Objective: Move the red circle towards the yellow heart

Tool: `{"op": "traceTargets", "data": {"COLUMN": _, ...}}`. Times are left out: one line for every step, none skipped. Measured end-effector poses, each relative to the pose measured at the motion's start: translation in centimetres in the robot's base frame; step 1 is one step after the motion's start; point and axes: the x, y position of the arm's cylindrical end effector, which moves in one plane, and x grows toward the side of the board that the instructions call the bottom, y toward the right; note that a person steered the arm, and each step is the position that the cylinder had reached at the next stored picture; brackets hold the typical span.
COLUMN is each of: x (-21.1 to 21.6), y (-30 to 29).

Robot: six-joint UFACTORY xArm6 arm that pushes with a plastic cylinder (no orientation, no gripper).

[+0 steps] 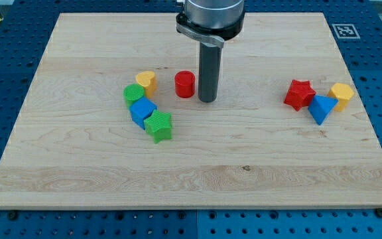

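The red circle (185, 84) sits on the wooden board, left of centre near the view's top. The yellow heart (146, 81) lies a short gap to its left. My tip (207, 99) stands just to the right of the red circle, close to it; I cannot tell whether it touches.
A green circle (134, 93), a blue block (142, 110) and a green star (158, 126) run in a line below the yellow heart. At the view's right sit a red star (300, 93), a blue triangle (321, 108) and a yellow block (341, 94). The board (191, 179) has blue pegboard around it.
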Motion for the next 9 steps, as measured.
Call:
{"op": "traceTargets", "data": {"x": -0.9, "y": 2.3}}
{"op": "traceTargets", "data": {"x": -1.7, "y": 4.0}}
{"op": "traceTargets", "data": {"x": -1.9, "y": 2.6}}
{"op": "traceTargets", "data": {"x": -1.9, "y": 1.6}}
{"op": "traceTargets", "data": {"x": -2.0, "y": 1.6}}
{"op": "traceTargets", "data": {"x": -2.0, "y": 0.7}}
{"op": "traceTargets", "data": {"x": -2.0, "y": -0.3}}
{"op": "traceTargets", "data": {"x": -2.0, "y": -0.7}}
{"op": "traceTargets", "data": {"x": -2.2, "y": -1.6}}
